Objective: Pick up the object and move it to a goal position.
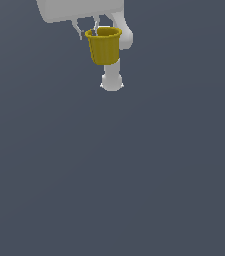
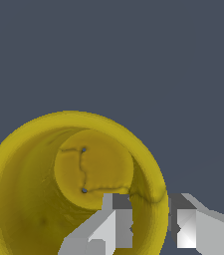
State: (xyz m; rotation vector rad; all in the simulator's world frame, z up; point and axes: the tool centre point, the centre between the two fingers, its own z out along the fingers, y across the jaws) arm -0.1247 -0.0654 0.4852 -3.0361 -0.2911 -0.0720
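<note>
The object is a small mustard-yellow tapered cup (image 1: pixel 104 46) with a thick rim and faintly ribbed sides. It hangs upright high above the floor, near the top of the exterior view. My white gripper (image 1: pixel 97 30) comes down onto its rim from above; most of the hand is cut off by the frame edge. In the wrist view I look down into the cup (image 2: pixel 44 199). One finger (image 2: pixel 116 221) is inside the cup and the other (image 2: pixel 185 226) is outside, pinching the wall and rim between them. The gripper (image 2: pixel 151 224) is shut on the cup.
The plain dark grey floor (image 1: pixel 134 175) fills both views. The white arm links (image 1: pixel 113 77) show behind and below the cup in the exterior view.
</note>
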